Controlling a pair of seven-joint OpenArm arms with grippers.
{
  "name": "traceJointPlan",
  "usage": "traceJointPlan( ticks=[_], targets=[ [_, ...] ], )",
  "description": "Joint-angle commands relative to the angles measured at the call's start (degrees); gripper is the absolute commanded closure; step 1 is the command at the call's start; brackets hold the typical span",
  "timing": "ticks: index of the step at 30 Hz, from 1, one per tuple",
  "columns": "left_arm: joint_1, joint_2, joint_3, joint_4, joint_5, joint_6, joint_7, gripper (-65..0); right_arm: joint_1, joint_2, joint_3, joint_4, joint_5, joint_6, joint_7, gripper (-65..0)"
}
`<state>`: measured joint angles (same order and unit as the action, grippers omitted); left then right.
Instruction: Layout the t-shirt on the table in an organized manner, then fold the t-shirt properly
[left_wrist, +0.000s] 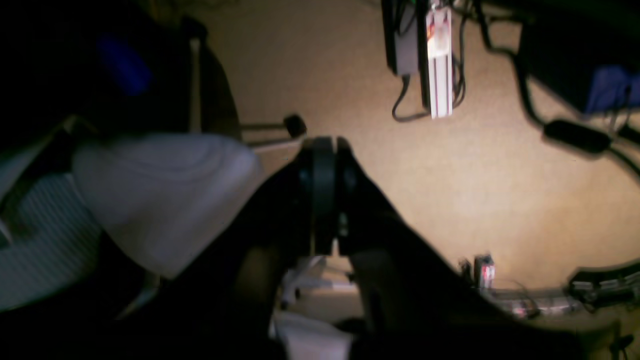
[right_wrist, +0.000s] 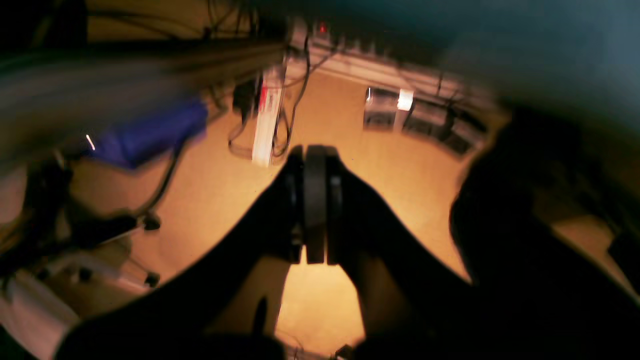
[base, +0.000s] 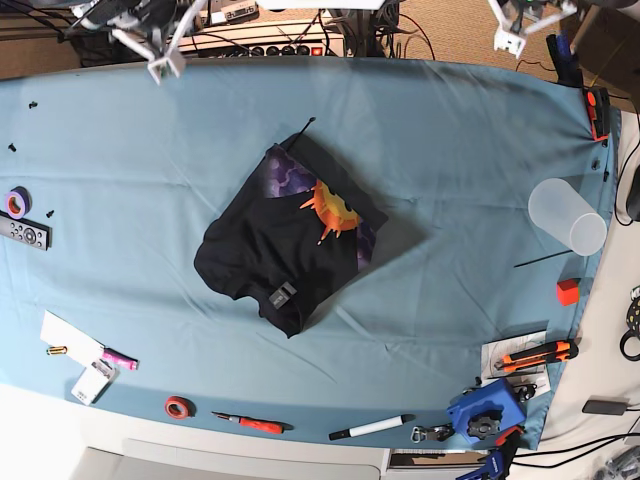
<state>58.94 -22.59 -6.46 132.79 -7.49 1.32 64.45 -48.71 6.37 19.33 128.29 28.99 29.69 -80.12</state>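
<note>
Base view: t-shirt lies bunched mid-table, well below and between both my grippers. Left gripper and right gripper sit fully closed, empty. Fabric looks limp, light; I'd pinch the outer corners to spread it.

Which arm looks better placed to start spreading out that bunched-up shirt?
Neither clearly, at a guess. The shirt lies crumpled mid-table, and both arms sit beyond the far edge. Both wrist views show only floor past the shut left pincer and right pincer.
</note>
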Motion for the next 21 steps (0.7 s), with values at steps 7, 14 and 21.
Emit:
traceJointPlan(
  ticks=[7, 14, 21],
  targets=[
    [2.91, 1.46, -0.20, -4.57, -1.81, -1.49, -4.07, 0.0, -1.33, 3.87, 0.11, -16.15, -0.35, 0.09, 2.25, 0.0],
    [-0.92, 6.36, -0.15, -19.23, -3.34, -6.08, -6.51, 0.0, 3.96, 6.88, 0.11, -34.10, -0.35, 2.23, 2.23, 0.0],
    [-9.94, 9.73, -0.11, -38.27, -4.15, -8.09, -11.76, 0.0, 10.25, 6.97, 0.11, -47.41, -0.52, 5.46, 2.45, 0.0]
  ],
)
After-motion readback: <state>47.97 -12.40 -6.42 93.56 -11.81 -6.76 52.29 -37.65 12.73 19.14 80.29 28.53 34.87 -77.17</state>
